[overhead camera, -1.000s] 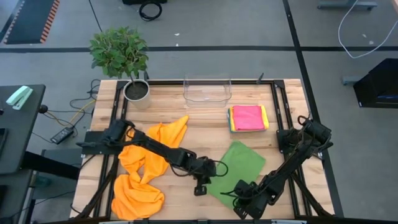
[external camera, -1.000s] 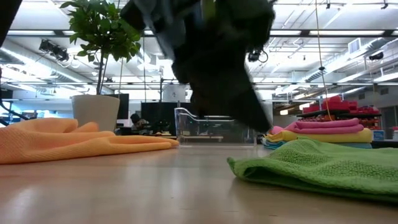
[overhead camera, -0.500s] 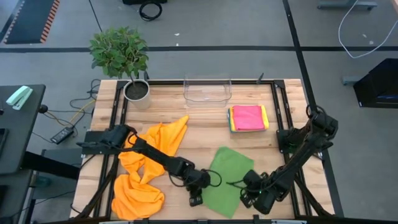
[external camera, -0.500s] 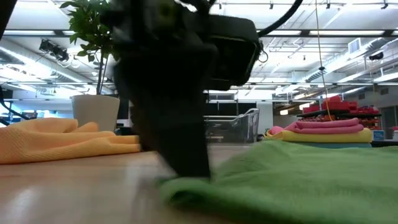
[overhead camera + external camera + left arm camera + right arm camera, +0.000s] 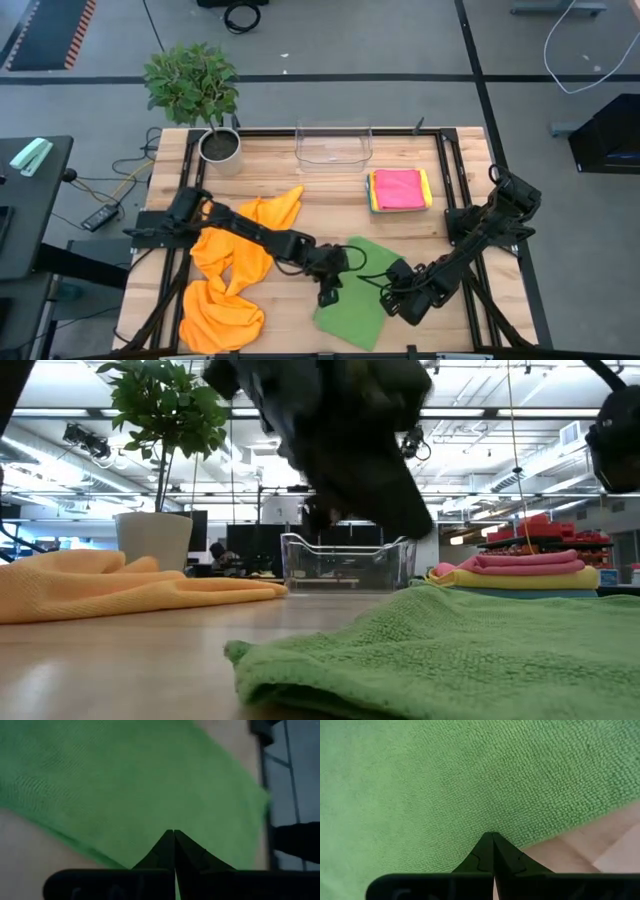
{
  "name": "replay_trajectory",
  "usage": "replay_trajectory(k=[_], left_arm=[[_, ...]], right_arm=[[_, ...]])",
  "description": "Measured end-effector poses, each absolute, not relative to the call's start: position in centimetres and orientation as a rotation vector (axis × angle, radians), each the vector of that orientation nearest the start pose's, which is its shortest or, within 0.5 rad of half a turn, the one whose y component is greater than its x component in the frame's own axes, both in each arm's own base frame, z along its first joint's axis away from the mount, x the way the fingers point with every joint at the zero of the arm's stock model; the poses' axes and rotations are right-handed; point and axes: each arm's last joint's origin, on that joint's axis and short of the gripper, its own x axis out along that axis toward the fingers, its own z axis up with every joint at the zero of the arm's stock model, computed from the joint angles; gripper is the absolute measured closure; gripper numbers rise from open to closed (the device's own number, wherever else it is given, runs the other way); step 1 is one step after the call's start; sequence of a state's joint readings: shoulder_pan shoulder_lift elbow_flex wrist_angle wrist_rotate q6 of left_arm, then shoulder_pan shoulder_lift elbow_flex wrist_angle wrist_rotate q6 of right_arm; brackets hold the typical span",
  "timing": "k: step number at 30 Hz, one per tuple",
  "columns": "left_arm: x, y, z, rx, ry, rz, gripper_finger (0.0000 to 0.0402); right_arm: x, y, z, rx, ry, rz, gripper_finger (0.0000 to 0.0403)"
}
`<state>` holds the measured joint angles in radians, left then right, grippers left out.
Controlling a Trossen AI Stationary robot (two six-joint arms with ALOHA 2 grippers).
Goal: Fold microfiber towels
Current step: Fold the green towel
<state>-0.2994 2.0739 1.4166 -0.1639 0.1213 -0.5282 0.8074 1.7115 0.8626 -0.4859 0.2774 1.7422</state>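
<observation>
Dragging: green towel (image 5: 352, 292) has slid toward the near table (image 5: 330, 210) edge.
Left gripper (image 5: 326, 296): shut above it.
Right gripper (image 5: 388, 297): also shut over it.
Meaning: positioned for folding.

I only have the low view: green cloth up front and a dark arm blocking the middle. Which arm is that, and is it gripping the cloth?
Observer: From above, the left gripper is at the green towel's left edge; its wrist view shows the fingers pressed together over the cloth. I can't tell if fabric is pinched.
Operator: And the right one?
Observer: The right gripper sits at the towel's right edge, also shut, over green fabric with bare wood beside it.
Operator: What lies left of the green one?
Observer: A crumpled orange towel under the left arm, apart from the green.
</observation>
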Motion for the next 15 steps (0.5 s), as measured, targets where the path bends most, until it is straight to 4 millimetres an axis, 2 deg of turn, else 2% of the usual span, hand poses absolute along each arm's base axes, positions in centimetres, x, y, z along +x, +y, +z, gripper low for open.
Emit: replay_trajectory(k=[7,12,15], left_arm=[[43.2,-12.7,12.0,-0.449,0.967,-0.132,0.0397],[43.3,-12.1,11.5,-0.489,0.992,-0.062,0.0396],[43.3,-12.1,11.8,-0.489,0.976,-0.049,0.0398]], right_arm=[[20.5,19.7,12.7,0.771,1.12,-0.601,0.0401],[21.0,18.8,12.7,0.704,1.153,-0.596,0.0401],[21.0,18.0,12.7,0.644,1.194,-0.6,0.0401]])
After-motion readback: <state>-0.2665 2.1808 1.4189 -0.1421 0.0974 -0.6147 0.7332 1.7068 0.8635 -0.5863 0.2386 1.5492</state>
